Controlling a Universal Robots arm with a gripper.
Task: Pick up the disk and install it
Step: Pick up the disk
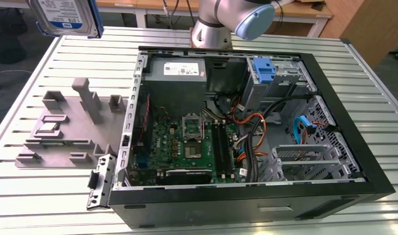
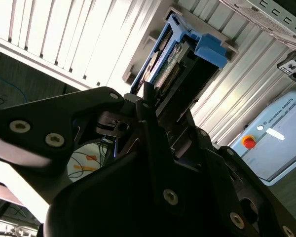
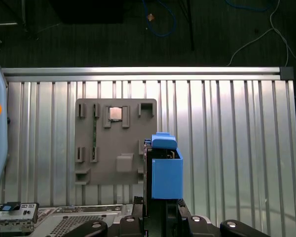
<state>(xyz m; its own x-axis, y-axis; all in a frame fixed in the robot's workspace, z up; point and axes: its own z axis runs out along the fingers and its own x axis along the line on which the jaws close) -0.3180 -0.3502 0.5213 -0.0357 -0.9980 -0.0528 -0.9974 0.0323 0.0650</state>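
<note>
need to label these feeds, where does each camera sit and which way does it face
Exterior view: off the arm, looking down over the table into the open computer case; the arm shows, with the disk lifted.
First wrist view: on the arm, looking down past the gripper and disk at the grey tray.
Second wrist view: on the arm, looking along the gripper, shut on the disk.
Shared: all three show the disk; both wrist views show the gripper.

The disk (image 1: 65, 17) has a white and blue label (image 1: 60, 11), its print too small to read. The grey box (image 1: 174, 84) in the computer case (image 1: 376, 186) has a white sticker (image 1: 183, 71), also too small.
</note>
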